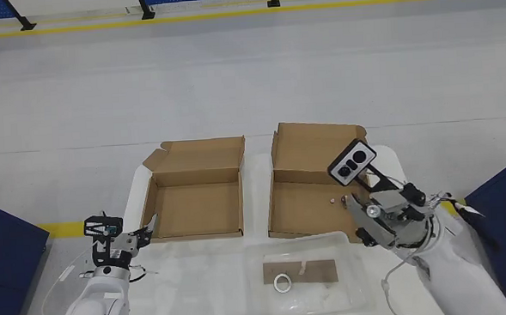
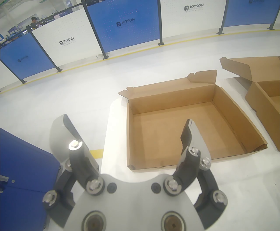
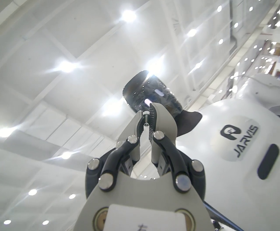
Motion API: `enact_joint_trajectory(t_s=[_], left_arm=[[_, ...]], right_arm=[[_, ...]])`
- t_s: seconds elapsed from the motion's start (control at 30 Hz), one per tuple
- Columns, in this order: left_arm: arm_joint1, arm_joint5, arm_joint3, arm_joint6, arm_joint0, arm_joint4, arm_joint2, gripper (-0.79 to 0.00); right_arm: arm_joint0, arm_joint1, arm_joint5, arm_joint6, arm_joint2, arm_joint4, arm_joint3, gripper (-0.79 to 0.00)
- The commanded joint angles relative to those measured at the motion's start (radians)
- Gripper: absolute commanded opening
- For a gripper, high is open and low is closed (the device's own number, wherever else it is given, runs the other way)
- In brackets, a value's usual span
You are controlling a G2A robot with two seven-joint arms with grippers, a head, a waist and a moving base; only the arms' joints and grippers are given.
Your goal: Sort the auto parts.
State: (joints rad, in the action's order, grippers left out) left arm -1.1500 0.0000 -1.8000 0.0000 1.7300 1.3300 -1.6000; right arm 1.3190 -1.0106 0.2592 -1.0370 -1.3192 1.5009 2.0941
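My right gripper points up toward the ceiling and is shut on a small dark screw, pinched between its ribbed pads. In the top view the right arm sits by the front right corner of the right cardboard box. A tiny part lies inside that box. The left cardboard box has nothing in it. My left gripper hovers open just in front of its near left corner, holding nothing. A metal ring lies in a clear tray.
A brown cardboard strip lies in the clear tray beside the ring. The right box stands close beside the left one, both with lids folded back. Blue and white partition panels stand across the floor beyond the table.
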Motion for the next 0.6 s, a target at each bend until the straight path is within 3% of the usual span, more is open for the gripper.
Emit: enact_joint_trajectory(t_s=[0.0, 0.27, 0.57], left_arm=[[0.000, 0.000, 0.000, 0.000, 0.000, 0.000, 0.000, 0.000], [0.000, 0.000, 0.000, 0.000, 0.000, 0.000, 0.000, 0.000], [0.000, 0.000, 0.000, 0.000, 0.000, 0.000, 0.000, 0.000]], right_arm=[[0.013, 0.006, 0.014, 0.010, -0.027, -0.110, -0.002, -0.785], [0.097, 0.019, -0.005, -0.016, -0.088, -0.339, -0.011, -0.785], [0.101, 0.019, -0.008, -0.018, -0.090, -0.346, -0.012, -0.785]])
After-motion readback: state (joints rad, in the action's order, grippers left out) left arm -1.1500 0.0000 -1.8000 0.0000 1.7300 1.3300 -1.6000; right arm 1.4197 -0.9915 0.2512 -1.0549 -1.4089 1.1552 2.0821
